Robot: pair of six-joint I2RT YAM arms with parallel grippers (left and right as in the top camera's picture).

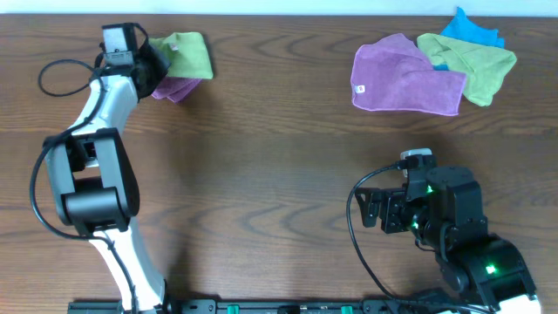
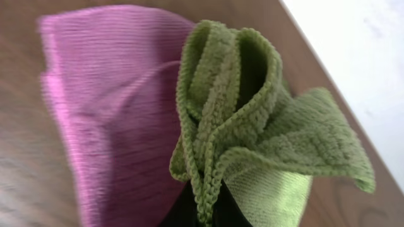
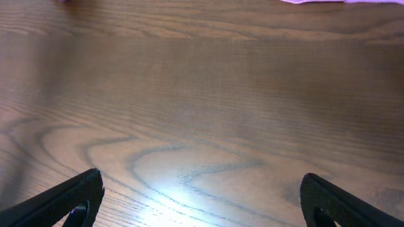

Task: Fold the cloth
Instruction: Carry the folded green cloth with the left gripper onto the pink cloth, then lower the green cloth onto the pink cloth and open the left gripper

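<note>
The lime-green cloth lies bunched and folded at the far left of the table, partly on top of a purple cloth. My left gripper is shut on its layered edge. In the left wrist view the green folds rise from between the dark fingers, with the purple cloth to the left. In the overhead view a white tag shows on the green cloth. My right gripper is open and empty over bare wood near the front right, as its wrist view also shows.
A pile at the back right holds a spread purple cloth with a white tag, a paler green cloth and a blue cloth. The table's far edge runs just beyond the held cloth.
</note>
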